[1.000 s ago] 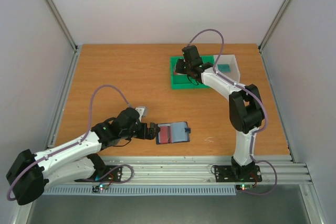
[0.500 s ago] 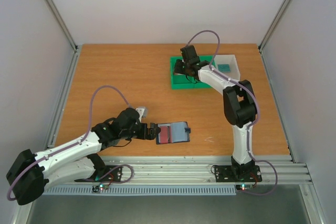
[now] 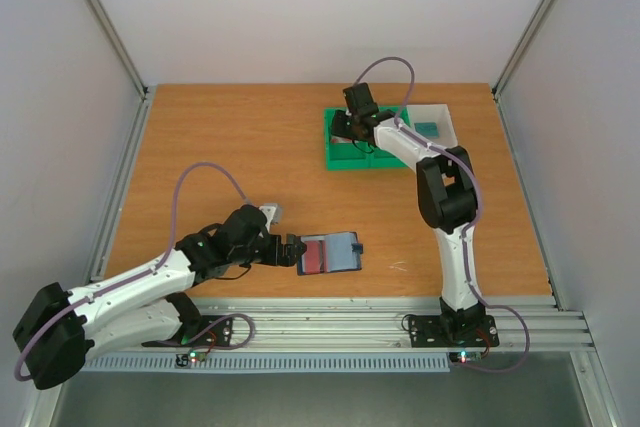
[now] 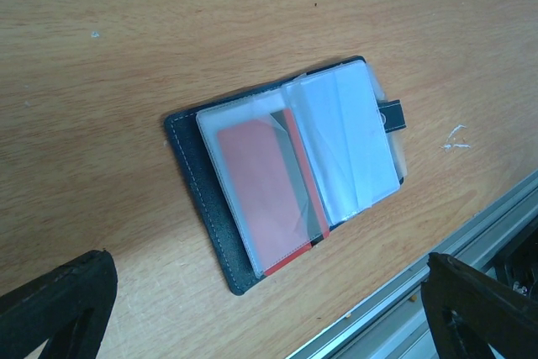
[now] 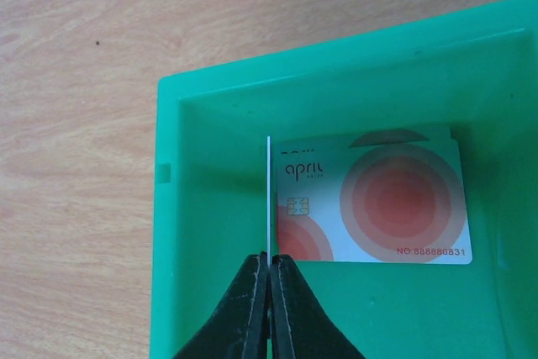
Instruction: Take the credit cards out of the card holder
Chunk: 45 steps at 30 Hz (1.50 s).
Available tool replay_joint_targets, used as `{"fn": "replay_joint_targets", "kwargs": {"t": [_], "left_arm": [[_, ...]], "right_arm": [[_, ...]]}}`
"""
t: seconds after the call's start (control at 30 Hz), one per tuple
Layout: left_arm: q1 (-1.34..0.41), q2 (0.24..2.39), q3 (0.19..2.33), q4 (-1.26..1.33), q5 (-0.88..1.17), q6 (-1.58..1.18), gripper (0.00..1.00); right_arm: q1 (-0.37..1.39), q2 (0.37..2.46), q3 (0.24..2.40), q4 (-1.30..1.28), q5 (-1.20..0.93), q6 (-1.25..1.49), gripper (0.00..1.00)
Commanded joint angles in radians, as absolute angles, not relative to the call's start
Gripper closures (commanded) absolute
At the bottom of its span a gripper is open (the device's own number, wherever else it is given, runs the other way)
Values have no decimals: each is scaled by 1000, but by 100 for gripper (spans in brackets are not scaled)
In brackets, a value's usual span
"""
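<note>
Green bin [image 5: 210, 98] holds 2 flat cards [image 5: 378, 208] | right claw [image 5: 269, 271] clamped on 1 edge-on card [image 5: 267, 191] over it | left claw [image 3: 294, 251] spread wide beside open card holder [image 4: 189, 166]

table [image 3: 220, 147]: orange-brown wood, with both arm bases at its near edge.
left arm [image 3: 130, 287]: lies low over the near left part of the table, reaching right.
left gripper [image 3: 294, 251]: just beside the card holder's left edge; contact cannot be told.
card holder [image 3: 340, 253]: lies open and flat near the front edge, with a dark border, a pale right panel and a small tab on its right side.
credit card [image 3: 313, 256]: red, in the holder's left half.
right arm [image 3: 455, 197]: stretched toward the far side.
right gripper [image 3: 352, 137]: over the green bin, its jaws too small to read.
green bin [image 3: 340, 159]: far right of centre, with the white bin against its right side.
white bin [image 3: 447, 127]: holds a small teal thing [image 3: 427, 129].
</note>
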<state>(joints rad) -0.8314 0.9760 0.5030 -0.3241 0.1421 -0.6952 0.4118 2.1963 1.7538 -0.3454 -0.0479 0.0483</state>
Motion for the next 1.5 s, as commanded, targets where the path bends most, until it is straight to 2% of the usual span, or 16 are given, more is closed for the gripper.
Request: {"fn": "replay_joint_targets", "kwargs": {"t": [0.0,0.43,1.03,1.3,1.47], "left_arm": [[-831,980,515,-293,134,-696,1],[-831,984,512,-286,133,-699,1],[-831,974,508,-305,127,-707,1],[-830,984,515,-328,118,-719,1],[-830,981,509,-322,125,-736,1]], "right_arm": [[402,2235,1803,-377,-63,58,96],[382,2271,1856,-441,-51,65,81],[380,2247,1922,-555,21,35,68],[380,2193,1940,-653,62,21,58],[382,2111,1886,-700,-19,36,57]]}}
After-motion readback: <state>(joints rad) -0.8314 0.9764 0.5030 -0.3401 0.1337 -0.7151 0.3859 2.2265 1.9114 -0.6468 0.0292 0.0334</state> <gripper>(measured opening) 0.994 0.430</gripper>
